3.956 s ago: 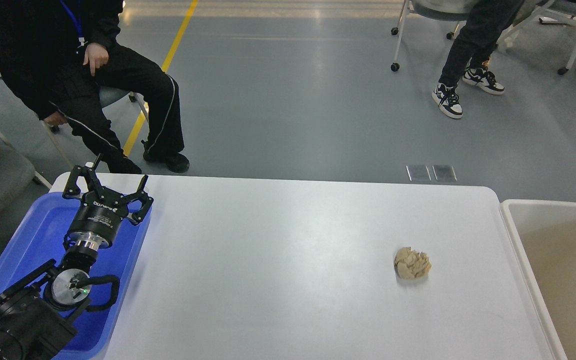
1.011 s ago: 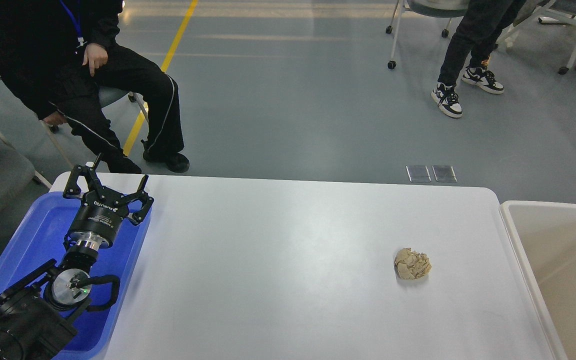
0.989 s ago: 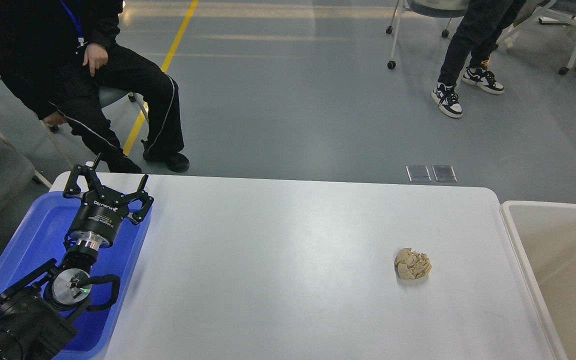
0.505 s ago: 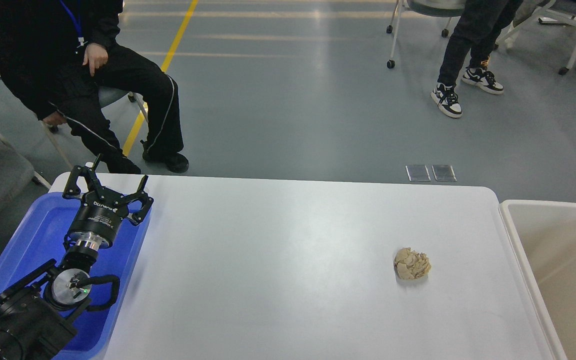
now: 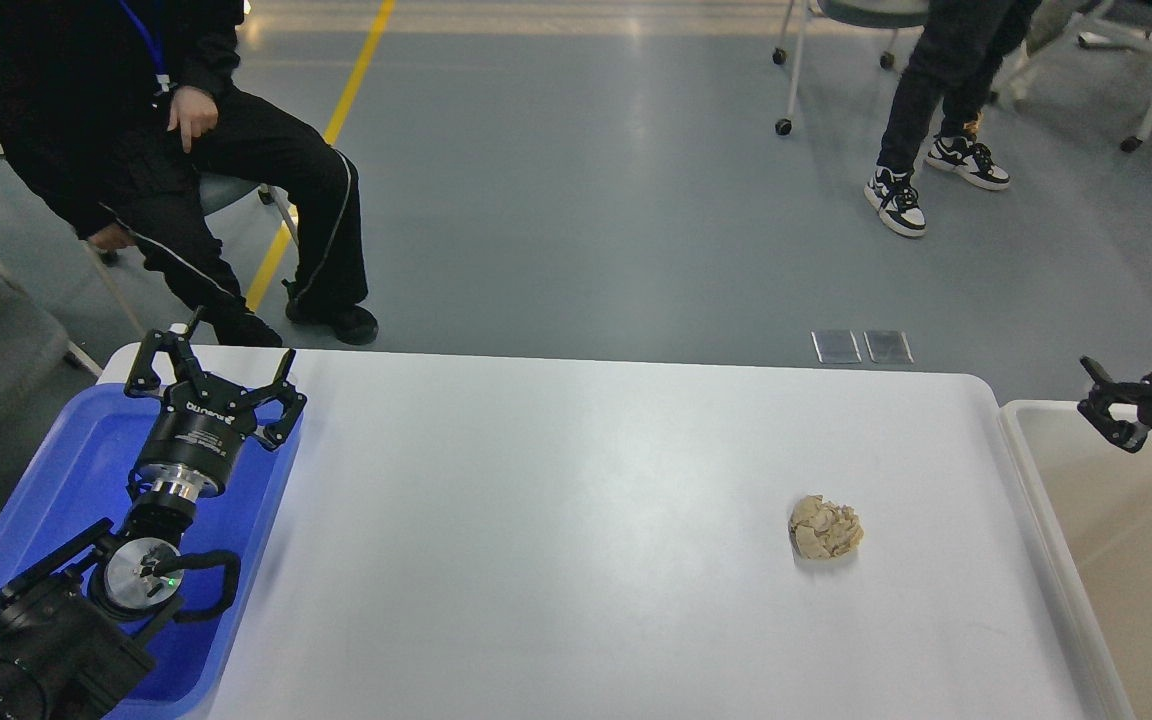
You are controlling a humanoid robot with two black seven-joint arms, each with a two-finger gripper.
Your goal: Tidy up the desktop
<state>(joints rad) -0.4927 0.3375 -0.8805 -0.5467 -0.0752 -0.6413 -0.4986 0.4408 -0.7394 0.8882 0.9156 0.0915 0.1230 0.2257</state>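
Grey floor and seated people lie beyond the white tabletop (image 5: 576, 520), which fills the middle of my view with a crumpled wad (image 5: 824, 527) lying alone toward its right edge. At its left edge my left hand (image 5: 213, 375) hangs over the blue tray (image 5: 86, 450), fingers spread and empty. Past the far right corner my right hand (image 5: 1141, 355) hangs above the beige bin (image 5: 1086, 560), fingers apart, holding nothing.
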